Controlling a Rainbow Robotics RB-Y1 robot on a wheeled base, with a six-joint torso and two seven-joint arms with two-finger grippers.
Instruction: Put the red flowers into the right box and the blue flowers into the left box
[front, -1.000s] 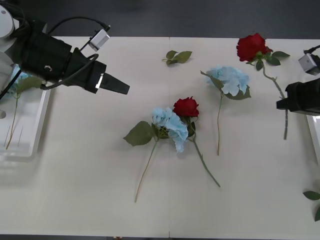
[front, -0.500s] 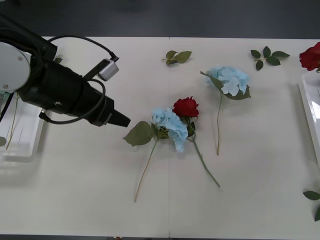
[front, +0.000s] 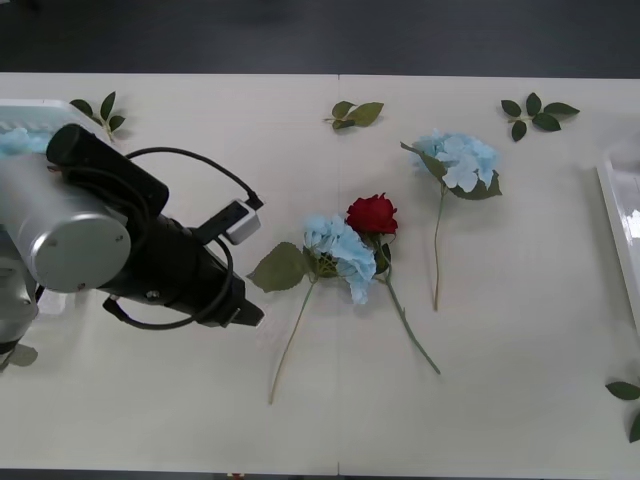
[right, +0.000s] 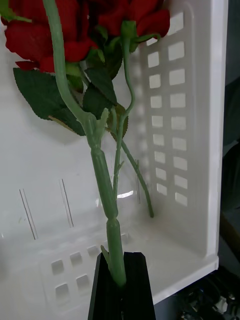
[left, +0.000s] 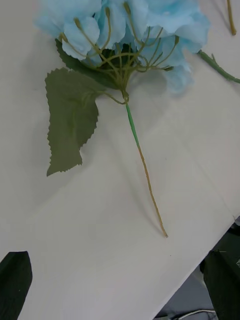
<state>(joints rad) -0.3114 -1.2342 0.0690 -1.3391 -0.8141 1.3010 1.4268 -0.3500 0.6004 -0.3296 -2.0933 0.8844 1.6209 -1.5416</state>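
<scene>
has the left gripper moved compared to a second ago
Yes. The left gripper has come down the table toward the robot and now sits open beside the stem of the blue hydrangea, which lies where it did.

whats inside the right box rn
In the right wrist view, the right gripper is shut on a red rose's stem over the right box. Two more red roses lie inside. The floor beneath the blooms is hidden.

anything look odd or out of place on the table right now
One thing: the middle red rose lies against the blue flower, their heads touching and stems splayed apart. Loose leaf sprigs are scattered along the far edge. Nothing looks damaged.
</scene>
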